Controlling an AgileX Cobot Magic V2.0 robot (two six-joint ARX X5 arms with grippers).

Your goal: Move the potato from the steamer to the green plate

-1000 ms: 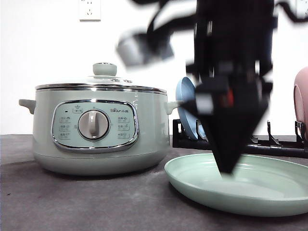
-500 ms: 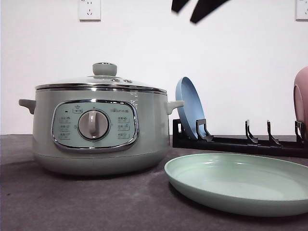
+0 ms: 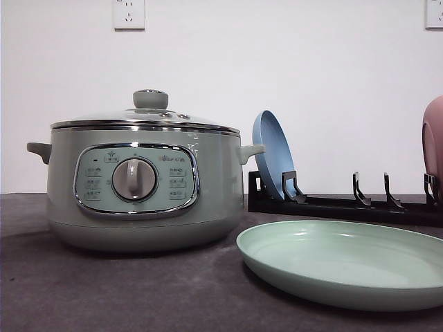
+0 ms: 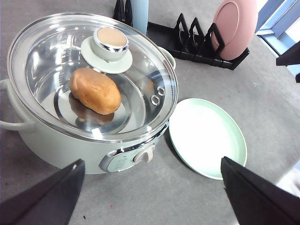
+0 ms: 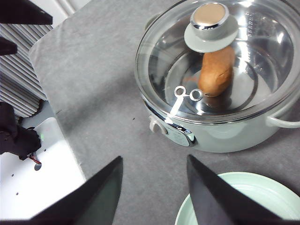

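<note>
The steamer (image 3: 138, 183) stands at the left of the grey table with its glass lid (image 4: 91, 70) on. Through the lid I see the brown potato (image 4: 95, 90) lying inside on the metal tray, also visible in the right wrist view as the potato (image 5: 216, 70). The green plate (image 3: 346, 259) lies bare to the steamer's right, close to its wall. My left gripper (image 4: 153, 160) hangs open high above the steamer's front and the plate (image 4: 207, 137). My right gripper (image 5: 154, 159) is open too, high over the table beside the steamer (image 5: 220, 84).
Behind the green plate a black dish rack (image 3: 346, 204) holds an upright blue plate (image 3: 271, 155) and a pink plate (image 4: 233, 26) at its far end. The table's edge and a white base (image 5: 42, 164) lie on the side away from the steamer.
A dark arm that hung over the green plate in the front view has risen up and out of the frame; steamer and plate have not moved.
</note>
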